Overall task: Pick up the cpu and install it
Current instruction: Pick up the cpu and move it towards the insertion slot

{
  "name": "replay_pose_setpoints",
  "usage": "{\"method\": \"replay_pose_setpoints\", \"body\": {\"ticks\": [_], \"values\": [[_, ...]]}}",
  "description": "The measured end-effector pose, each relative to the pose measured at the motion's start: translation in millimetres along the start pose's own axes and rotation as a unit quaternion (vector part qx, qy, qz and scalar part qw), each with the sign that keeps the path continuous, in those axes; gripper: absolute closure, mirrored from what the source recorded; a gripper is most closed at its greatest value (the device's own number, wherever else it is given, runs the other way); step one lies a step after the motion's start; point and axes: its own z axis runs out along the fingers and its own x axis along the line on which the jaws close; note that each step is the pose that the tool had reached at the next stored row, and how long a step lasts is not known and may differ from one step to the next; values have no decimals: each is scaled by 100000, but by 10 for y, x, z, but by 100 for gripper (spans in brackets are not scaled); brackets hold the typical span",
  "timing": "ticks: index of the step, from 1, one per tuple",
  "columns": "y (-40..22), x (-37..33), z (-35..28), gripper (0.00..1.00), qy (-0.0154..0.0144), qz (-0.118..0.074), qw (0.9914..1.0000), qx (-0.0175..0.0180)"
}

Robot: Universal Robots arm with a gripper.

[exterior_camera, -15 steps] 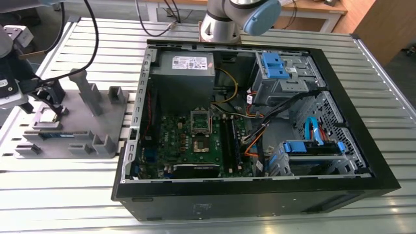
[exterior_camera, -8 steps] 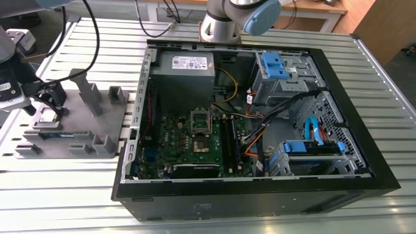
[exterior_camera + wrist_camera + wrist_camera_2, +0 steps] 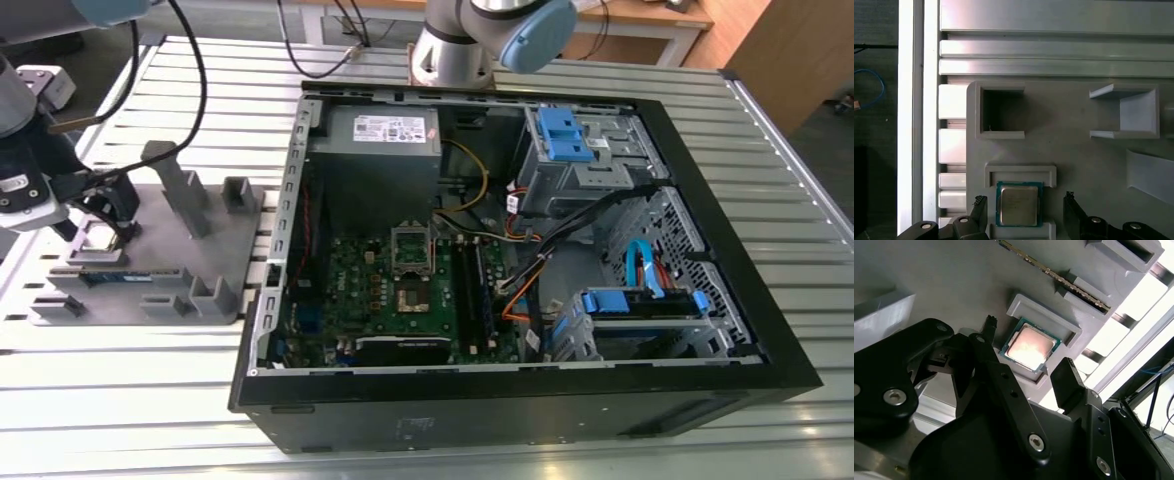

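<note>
My hand (image 3: 1027, 342) sits nearest in the second wrist view, its black fingers (image 3: 996, 365) spread wide to either side of the cpu (image 3: 1030, 346). The cpu lies flat in a shallow pocket of the grey tray (image 3: 954, 275). I hold nothing, and neither tip seems to touch it. In the first wrist view a gap shows between each tip and the chip's edge, and the pocket's raised lips border its other two sides. In the exterior view I hang over the tray at the exterior view's left of the bench (image 3: 120, 400), well apart from the open computer case (image 3: 534, 400).
</note>
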Motion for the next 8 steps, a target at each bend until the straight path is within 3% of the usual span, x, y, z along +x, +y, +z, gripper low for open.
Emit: {"method": "replay_pose_setpoints", "body": {"ticks": [8], "values": [[0,2,55,30,0,-539,99999,-16]]}}
